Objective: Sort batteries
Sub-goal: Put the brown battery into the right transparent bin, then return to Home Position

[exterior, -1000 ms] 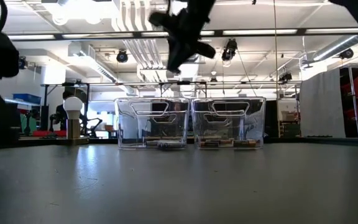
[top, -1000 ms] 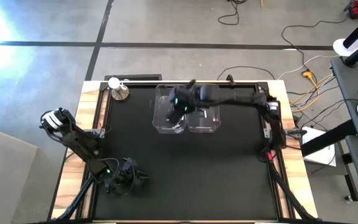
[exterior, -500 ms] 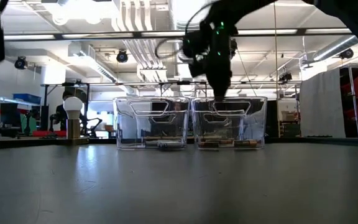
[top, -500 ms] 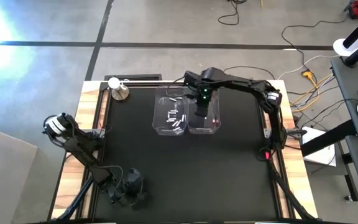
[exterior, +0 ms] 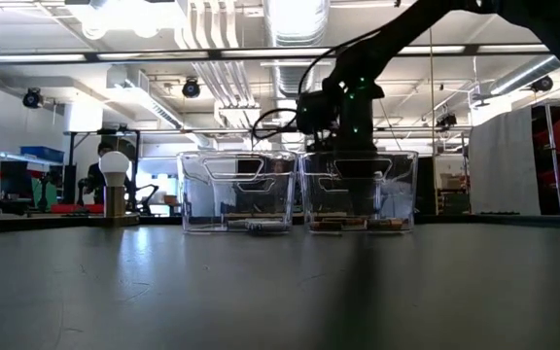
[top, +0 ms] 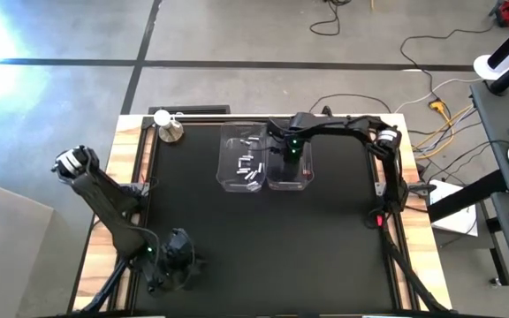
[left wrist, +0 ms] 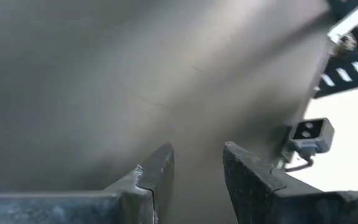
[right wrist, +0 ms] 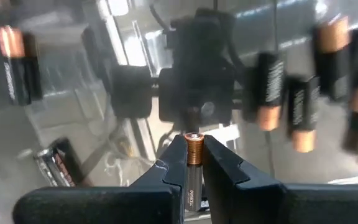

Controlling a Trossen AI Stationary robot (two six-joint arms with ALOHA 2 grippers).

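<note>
Two clear plastic bins stand side by side at the table's far middle. The left bin [top: 241, 159] holds several silvery-white batteries [top: 247, 164]. The right bin [top: 292, 172] holds several dark, copper-topped batteries [right wrist: 269, 84] lying on its floor. My right gripper [right wrist: 194, 142] points down into the right bin [exterior: 358, 190], shut on one dark battery [right wrist: 193, 155]. My left gripper [left wrist: 197, 168] hovers at the near left [top: 179, 262], open with nothing between its fingers. My right gripper pinches the dark battery by its long sides [right wrist: 194, 163] between its two fingers. The fingers lie along it, and its copper end [right wrist: 194, 144] shows at their tips. They come from above, pointing down. The battery hangs upright, clear of the bin's floor.
A silver knob with a white ball [top: 168, 128] stands at the far left corner of the black mat [top: 263, 238]. A wooden frame [top: 131, 150] rims the table. Cables and stands sit beyond the right edge.
My right gripper has swung from above the left bin toward the table's right, over the right bin. It has sunk between that bin's walls and rolled at the wrist. My left gripper has risen from the mat at the near left.
</note>
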